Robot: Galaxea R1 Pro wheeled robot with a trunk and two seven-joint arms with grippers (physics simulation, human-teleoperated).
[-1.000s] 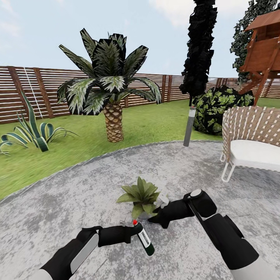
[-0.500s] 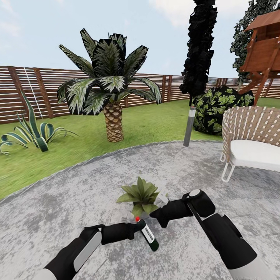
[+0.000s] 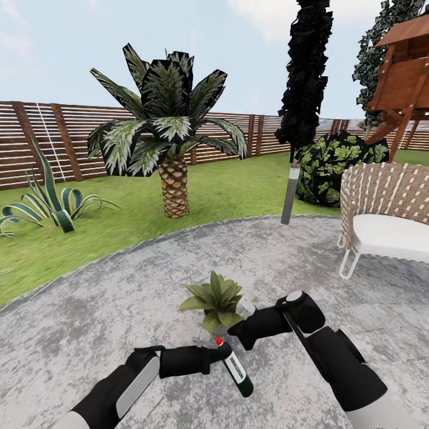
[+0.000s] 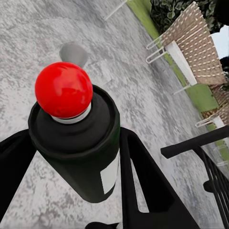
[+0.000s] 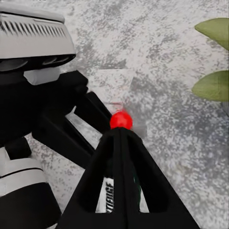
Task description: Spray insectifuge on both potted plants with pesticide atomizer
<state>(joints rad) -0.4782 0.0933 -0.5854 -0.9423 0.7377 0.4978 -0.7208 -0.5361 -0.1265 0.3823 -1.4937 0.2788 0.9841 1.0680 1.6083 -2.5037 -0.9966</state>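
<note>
Pesticide atomizer [image 3: 235, 369]: dark green bottle with white label band and red spray knob, tilting over the grey stone paving [image 3: 89, 322]; being gripped at its neck by the left gripper [image 3: 213, 358], whose two black fingers [image 4: 138, 176] are clamped on either side of the bottle [image 4: 81, 143]; red knob pointing toward the potted plant.
Potted plant [image 3: 215, 299]: rosette of broad pointed green leaves, standing on the paving just beyond the bottle; two of its leaves [image 5: 212, 86] showing at the edge of the right wrist view; pot mostly hidden behind the arms.
Right gripper [image 3: 241, 333]: hanging just beside the plant and close to the bottle's knob [image 5: 121, 120]; its dark fingers [image 5: 119, 191] appearing drawn together with nothing between them.
Surroundings: palm [image 3: 170, 131] on the lawn [image 3: 226, 187]; slat fence [image 3: 36, 140] behind; woven chair [image 3: 387, 217] at the right; spiky clump [image 3: 50, 199] at the left.
</note>
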